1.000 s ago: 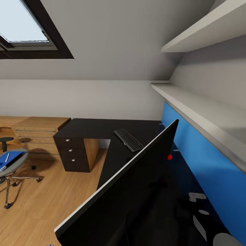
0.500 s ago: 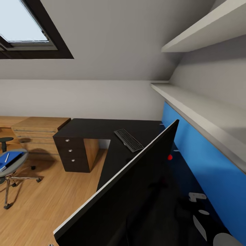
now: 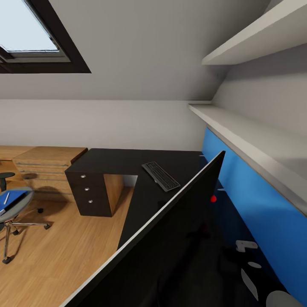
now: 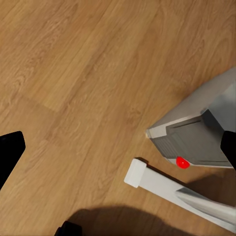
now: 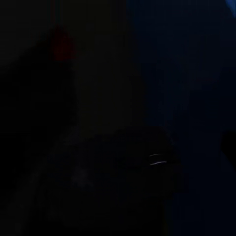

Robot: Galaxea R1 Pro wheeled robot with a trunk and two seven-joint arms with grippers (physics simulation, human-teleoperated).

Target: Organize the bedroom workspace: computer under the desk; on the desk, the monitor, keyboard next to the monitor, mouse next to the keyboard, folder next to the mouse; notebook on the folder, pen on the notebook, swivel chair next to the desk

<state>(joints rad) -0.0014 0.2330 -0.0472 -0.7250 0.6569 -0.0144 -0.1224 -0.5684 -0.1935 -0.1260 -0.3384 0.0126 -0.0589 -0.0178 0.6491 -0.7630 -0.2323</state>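
One monitor (image 3: 170,238), judged heavy, rigid and fragile, is best gripped at its edges, the computer (image 4: 196,137) lying ahead of the open left gripper (image 4: 118,157); right gripper's state cannot be told.

The black desk (image 3: 128,160) carries the keyboard (image 3: 160,175) and, seemingly, the tilted monitor (image 3: 170,238).

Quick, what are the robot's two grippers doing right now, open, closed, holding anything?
Left gripper: open, fingertips far apart, nothing between them, above the wooden floor.
Right gripper: cannot be told; its wrist view is almost black.
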